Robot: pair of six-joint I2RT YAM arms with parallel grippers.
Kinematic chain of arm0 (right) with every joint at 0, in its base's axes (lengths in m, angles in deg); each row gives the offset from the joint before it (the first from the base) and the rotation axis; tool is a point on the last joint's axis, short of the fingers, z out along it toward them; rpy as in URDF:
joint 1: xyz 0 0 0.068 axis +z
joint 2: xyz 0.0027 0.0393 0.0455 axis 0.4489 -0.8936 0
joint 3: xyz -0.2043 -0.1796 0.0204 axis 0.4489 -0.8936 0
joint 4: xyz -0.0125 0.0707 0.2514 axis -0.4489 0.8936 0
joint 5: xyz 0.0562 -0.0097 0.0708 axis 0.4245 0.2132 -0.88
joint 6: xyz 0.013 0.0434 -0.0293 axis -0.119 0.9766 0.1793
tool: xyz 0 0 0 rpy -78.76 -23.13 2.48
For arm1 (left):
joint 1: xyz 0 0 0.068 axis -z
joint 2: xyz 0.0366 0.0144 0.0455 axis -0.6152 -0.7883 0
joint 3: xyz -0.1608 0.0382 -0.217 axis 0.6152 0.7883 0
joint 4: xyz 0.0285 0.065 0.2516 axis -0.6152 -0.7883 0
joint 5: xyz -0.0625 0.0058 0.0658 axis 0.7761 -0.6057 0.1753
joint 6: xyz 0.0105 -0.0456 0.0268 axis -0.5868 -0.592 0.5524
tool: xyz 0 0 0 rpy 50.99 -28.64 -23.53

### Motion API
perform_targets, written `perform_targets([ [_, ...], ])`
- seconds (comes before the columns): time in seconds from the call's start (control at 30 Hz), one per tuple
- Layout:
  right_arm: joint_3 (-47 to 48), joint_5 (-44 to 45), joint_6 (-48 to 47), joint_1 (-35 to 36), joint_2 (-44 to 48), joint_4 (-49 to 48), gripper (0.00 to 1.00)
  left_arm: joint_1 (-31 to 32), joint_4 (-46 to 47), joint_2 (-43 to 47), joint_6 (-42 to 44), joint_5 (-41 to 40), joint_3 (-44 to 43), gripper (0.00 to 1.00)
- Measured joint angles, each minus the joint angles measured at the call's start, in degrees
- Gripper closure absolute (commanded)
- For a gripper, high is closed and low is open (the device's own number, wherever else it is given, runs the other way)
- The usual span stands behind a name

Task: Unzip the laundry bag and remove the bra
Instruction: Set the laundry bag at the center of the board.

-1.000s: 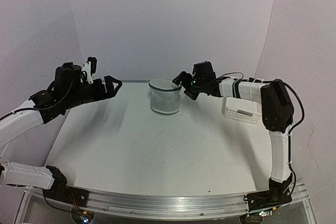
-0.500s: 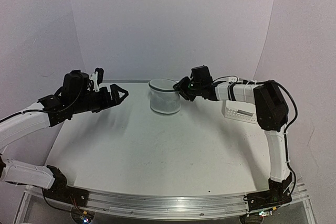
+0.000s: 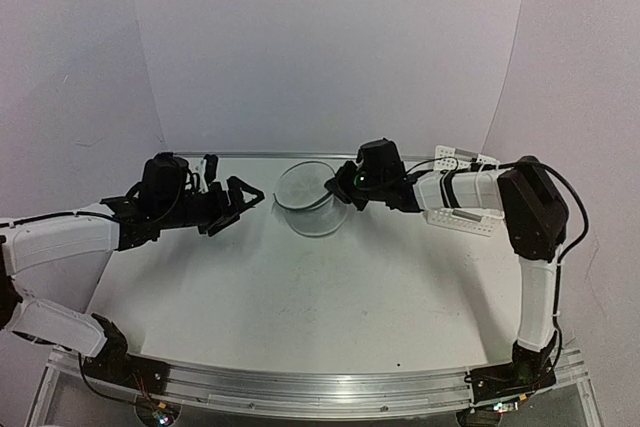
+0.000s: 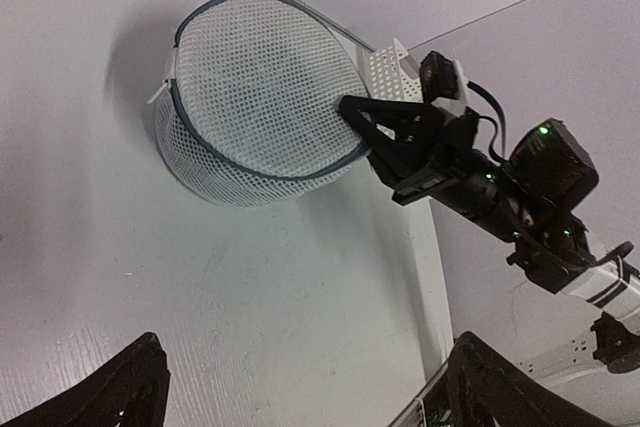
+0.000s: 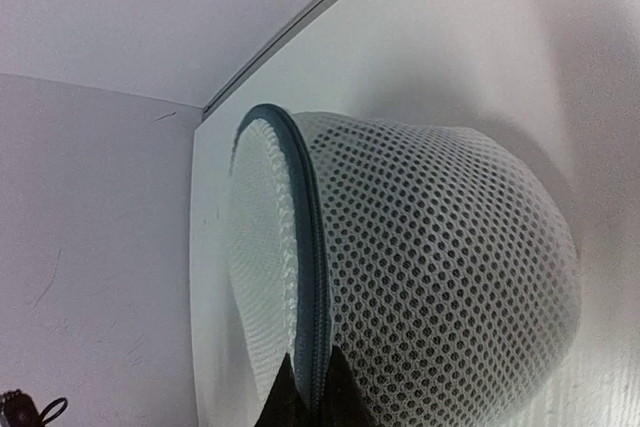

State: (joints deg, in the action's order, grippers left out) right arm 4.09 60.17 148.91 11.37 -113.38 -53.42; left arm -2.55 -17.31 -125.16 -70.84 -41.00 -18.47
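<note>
The laundry bag (image 3: 310, 202), a white mesh cylinder with a dark zippered rim, stands at the back middle of the table, its lid tipped toward the left. My right gripper (image 3: 338, 190) is shut on the bag's right rim; in the right wrist view its fingertips (image 5: 312, 392) pinch the dark zipper band (image 5: 314, 267). My left gripper (image 3: 250, 195) hovers open just left of the bag, nothing between its fingers (image 4: 125, 392). In the left wrist view the bag (image 4: 260, 97) faces the camera with the right gripper (image 4: 352, 109) at its edge. The bra is hidden.
A white slotted plastic basket (image 3: 465, 217) sits right of the bag under the right arm, and its corner (image 4: 390, 65) shows behind the bag in the left wrist view. The table's back edge and the white wall run close behind the bag.
My right gripper moved onto the bag's rim and shut on it. The bag tipped toward the left. My left arm swung right, closer to the bag, still open.
</note>
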Motion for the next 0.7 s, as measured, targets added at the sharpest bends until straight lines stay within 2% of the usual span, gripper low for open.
perform_targets([
  [0.3, -8.66, 5.27, 2.49, 7.85, 7.34, -4.83, 1.0, 0.17, 7.98, -3.34, -8.02, 3.87, 4.28, 0.05],
  [0.7, -13.64, 11.04, 4.0, 11.06, 10.58, -9.03, 1.0, 1.31, 24.48, -9.81, -22.91, 8.66, 13.03, 0.14],
])
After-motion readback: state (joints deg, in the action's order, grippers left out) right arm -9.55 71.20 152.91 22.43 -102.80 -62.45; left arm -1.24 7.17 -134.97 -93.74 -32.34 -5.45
